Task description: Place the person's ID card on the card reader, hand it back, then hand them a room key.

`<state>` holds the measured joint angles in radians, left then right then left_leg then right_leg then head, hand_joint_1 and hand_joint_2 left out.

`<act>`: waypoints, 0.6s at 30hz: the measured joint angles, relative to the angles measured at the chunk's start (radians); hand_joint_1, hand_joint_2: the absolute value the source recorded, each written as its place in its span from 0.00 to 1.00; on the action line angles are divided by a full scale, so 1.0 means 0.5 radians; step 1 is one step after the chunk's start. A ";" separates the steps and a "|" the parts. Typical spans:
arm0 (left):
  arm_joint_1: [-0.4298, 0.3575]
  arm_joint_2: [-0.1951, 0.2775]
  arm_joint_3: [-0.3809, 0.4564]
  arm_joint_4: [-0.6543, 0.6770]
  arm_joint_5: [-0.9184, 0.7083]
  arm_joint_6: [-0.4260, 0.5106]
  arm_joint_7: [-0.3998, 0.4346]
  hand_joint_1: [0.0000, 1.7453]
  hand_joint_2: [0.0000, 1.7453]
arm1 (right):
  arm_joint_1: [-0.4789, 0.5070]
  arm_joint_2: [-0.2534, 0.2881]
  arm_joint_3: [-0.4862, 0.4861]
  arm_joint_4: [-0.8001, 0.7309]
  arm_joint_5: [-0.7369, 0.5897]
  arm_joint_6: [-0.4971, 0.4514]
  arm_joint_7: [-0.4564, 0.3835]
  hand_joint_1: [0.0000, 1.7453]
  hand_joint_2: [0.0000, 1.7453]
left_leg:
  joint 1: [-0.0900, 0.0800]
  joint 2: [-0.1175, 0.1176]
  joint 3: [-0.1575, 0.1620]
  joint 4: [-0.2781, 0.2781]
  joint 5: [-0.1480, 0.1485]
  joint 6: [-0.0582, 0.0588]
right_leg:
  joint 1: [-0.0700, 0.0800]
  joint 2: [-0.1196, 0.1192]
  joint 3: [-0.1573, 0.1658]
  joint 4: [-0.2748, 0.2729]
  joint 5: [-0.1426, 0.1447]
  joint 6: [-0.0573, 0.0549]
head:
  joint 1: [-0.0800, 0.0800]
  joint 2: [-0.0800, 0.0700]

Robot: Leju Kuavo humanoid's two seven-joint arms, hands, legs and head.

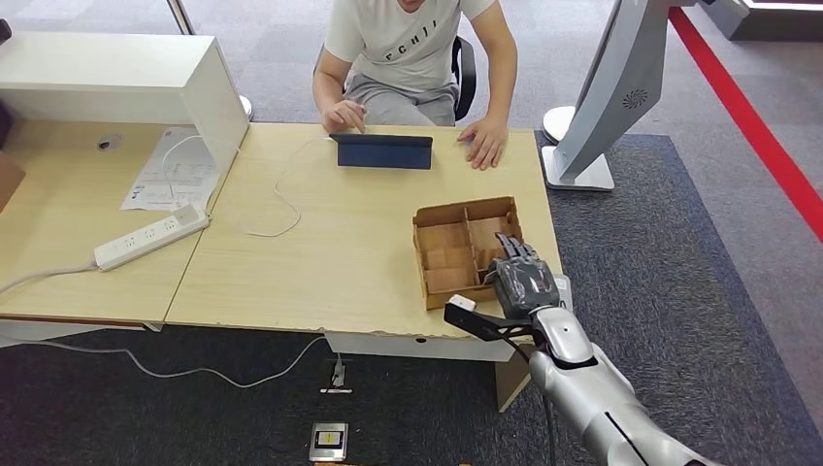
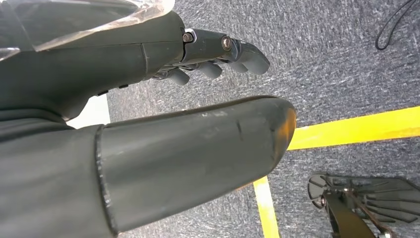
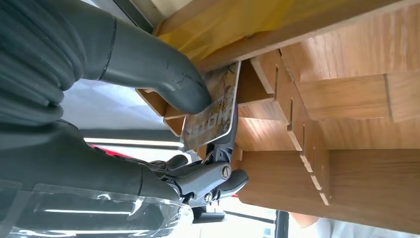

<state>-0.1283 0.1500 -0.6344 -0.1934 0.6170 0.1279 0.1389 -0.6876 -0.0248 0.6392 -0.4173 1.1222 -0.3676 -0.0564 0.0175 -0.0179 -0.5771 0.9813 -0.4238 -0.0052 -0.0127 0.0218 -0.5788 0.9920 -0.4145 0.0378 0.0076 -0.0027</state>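
Our right hand (image 3: 148, 124) is at the cardboard box (image 1: 466, 250) on the worktop (image 1: 320, 252), pinching a card (image 3: 215, 106), likely the room key, between thumb and fingers. The card stands on edge inside a box slot. The person (image 1: 417, 49) sits across, well apart. Our left hand (image 2: 148, 114) hangs empty, fingers partly curled.

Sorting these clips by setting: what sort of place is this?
Probably a mock reception desk in an office or lab: a person sits across a wooden desk with a tablet, a white kiosk stands on grey carpet, and the right robot hand pinches a card at a cardboard divider box.
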 joint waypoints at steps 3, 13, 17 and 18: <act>0.000 0.002 -0.001 0.000 0.000 -0.003 -0.005 0.00 0.00 | 0.002 0.000 0.001 0.000 0.024 -0.001 0.017 1.00 1.00 | 0.000 0.000 0.000 0.000 0.000 0.000 | 0.000 0.000 0.000 0.000 0.000 0.000 | 0.000 0.000; 0.000 0.004 -0.021 0.000 0.002 -0.005 -0.011 0.00 0.00 | 0.006 -0.006 0.001 0.000 0.009 0.006 0.005 1.00 1.00 | 0.000 0.000 0.001 0.000 0.000 0.000 | 0.000 0.000 0.000 0.000 0.000 0.000 | 0.000 0.000; 0.000 0.004 -0.032 0.000 0.005 -0.005 -0.008 0.00 0.00 | 0.007 -0.005 -0.002 -0.003 -0.006 0.001 -0.017 1.00 1.00 | 0.000 0.000 0.001 0.000 0.000 0.000 | 0.000 0.000 0.001 0.000 0.000 0.000 | 0.000 0.000; 0.000 0.004 -0.032 0.000 0.006 -0.005 -0.007 0.00 0.00 | 0.007 -0.005 -0.003 -0.006 -0.009 -0.001 -0.023 1.00 1.00 | 0.000 0.000 0.001 0.000 0.000 0.000 | 0.000 0.000 0.001 0.000 0.000 0.000 | 0.000 0.000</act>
<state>-0.1282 0.1521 -0.6505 -0.1934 0.6200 0.1255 0.1353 -0.6841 -0.0275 0.6376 -0.4203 1.1177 -0.3680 -0.0677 0.0175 -0.0178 -0.5768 0.9813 -0.4238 -0.0052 -0.0127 0.0218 -0.5785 0.9920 -0.4145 0.0378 0.0076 -0.0027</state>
